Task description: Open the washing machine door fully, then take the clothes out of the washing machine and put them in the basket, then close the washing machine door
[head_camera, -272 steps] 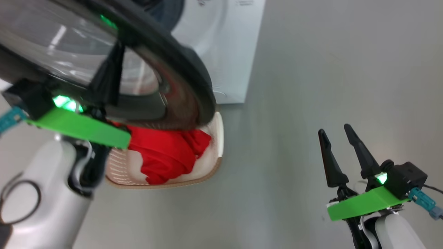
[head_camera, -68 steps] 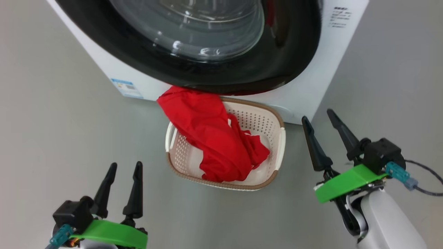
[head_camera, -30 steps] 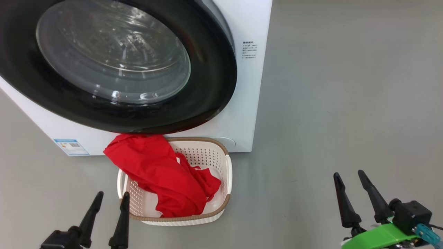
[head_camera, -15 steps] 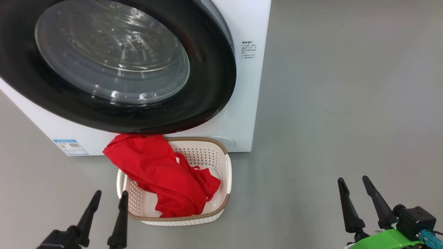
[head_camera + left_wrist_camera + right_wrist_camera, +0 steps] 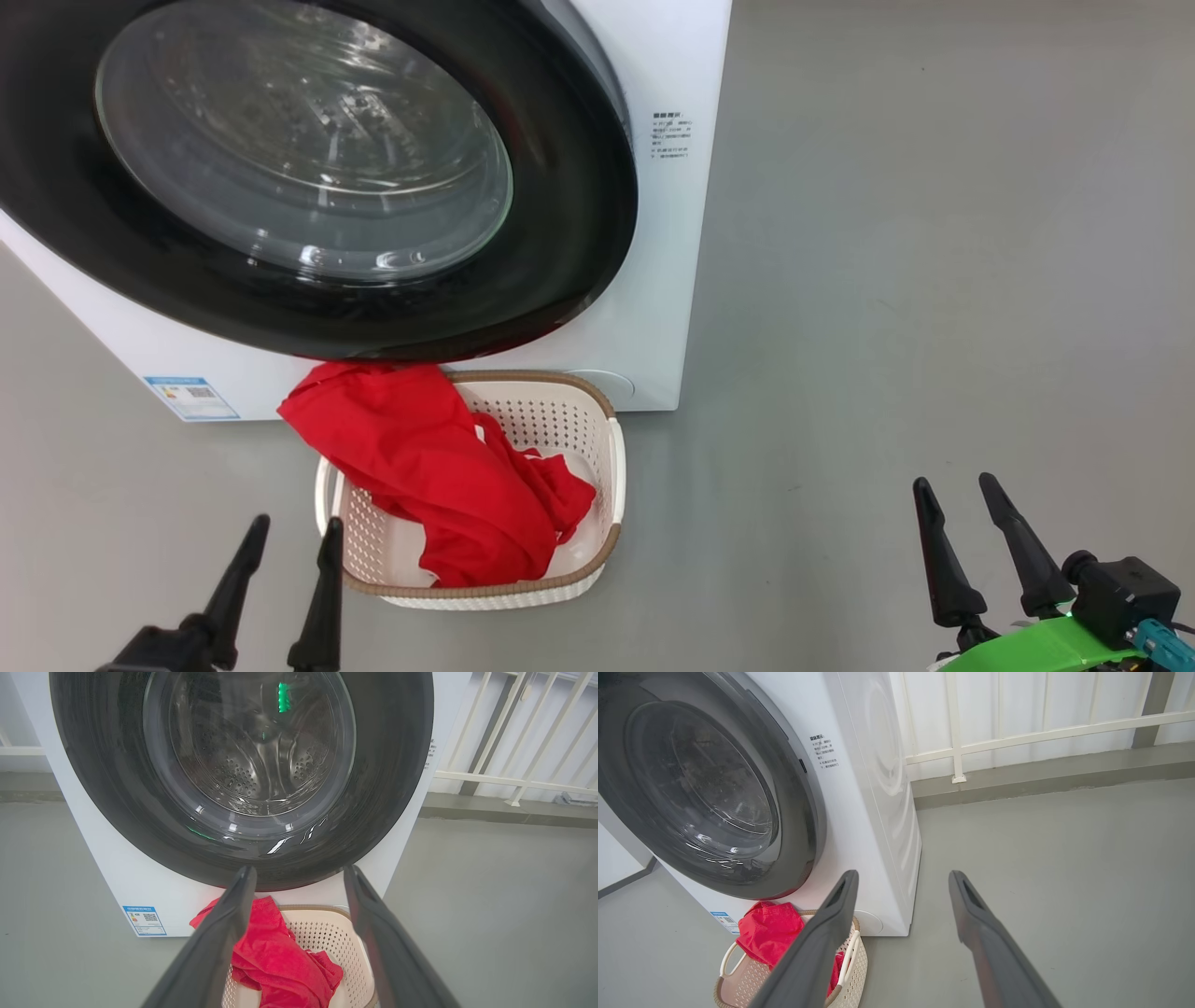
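The washing machine (image 5: 667, 280) is a white box whose round black-rimmed door (image 5: 308, 159) lies shut flat against its front, the steel drum showing through the glass (image 5: 252, 751). Just in front of it on the floor stands the cream basket (image 5: 560, 420), holding red clothes (image 5: 448, 485) that spill over its far left rim. My left gripper (image 5: 294, 527) is open and empty, close to the basket's near left corner. Off to the right over bare floor, my right gripper (image 5: 955, 485) is also open and empty. The wrist views show the basket (image 5: 327, 933) (image 5: 738, 980) and clothes (image 5: 275, 956) (image 5: 768, 933) below the door (image 5: 714, 788).
Grey floor (image 5: 934, 280) stretches open to the right of the machine. A white railing (image 5: 1017, 732) and a low grey kerb (image 5: 1041, 779) run behind it. A blue label (image 5: 191, 397) sits low on the machine's front.
The left gripper has sunk slightly lower in the head view. The door has swung shut; the basket and the clothes have not moved.
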Controlling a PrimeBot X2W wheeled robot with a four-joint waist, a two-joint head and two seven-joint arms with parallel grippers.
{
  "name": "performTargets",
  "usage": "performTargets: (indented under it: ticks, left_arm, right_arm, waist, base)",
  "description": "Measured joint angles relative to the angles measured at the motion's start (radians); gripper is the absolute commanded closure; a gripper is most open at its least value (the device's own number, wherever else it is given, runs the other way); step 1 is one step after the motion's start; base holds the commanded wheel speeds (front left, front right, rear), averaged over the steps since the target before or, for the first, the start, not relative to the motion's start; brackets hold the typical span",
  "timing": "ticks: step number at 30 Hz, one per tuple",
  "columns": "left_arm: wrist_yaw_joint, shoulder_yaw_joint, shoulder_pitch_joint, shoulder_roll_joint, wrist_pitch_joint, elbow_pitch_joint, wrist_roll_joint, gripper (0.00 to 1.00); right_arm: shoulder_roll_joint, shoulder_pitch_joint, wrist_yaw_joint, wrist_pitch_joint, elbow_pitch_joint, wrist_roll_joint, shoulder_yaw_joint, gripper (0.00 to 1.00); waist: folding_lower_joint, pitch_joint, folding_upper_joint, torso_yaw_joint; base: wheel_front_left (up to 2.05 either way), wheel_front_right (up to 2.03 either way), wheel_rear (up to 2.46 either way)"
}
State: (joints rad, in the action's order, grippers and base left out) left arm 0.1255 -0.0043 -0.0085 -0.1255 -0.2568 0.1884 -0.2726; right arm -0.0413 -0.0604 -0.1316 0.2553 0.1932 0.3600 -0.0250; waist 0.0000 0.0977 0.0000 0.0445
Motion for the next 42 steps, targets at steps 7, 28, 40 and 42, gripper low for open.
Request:
performTargets:
  ticks: [7, 28, 40, 42]
  left_arm:
    - [-0.001, -0.009, 0.015, 0.024, 0.006, 0.049, 0.0, 1.0]
    - [-0.001, -0.019, 0.016, 0.052, 0.053, 0.109, -0.172, 1.0]
    - [-0.001, -0.012, 0.014, 0.052, 0.081, 0.109, -0.302, 1.0]
    - [-0.001, -0.01, 0.014, 0.052, 0.089, 0.109, -0.321, 1.0]
  right_arm:
    - [0.014, -0.003, 0.0, 0.0, 0.052, 0.003, 0.006, 1.0]
    - [0.019, -0.002, 0.0, -0.037, 0.113, 0.165, 0.008, 1.0]
    - [0.013, 0.001, 0.0, -0.064, 0.111, 0.29, 0.007, 1.0]
    - [0.012, 0.002, 0.0, -0.071, 0.11, 0.313, 0.006, 1.0]
  waist:
    - [0.0, -0.001, 0.0, 0.0]
    - [0.0003, -0.013, 0.0, -0.006]
    - [0.0003, -0.022, 0.0, -0.01]
    - [0.0002, -0.024, 0.0, -0.011]
  base:
    - [0.0, 0.0, 0.0]
    - [0.0, 0.0, 0.0]
    - [0.0, 0.0, 0.0]
    - [0.0, 0.0, 0.0]
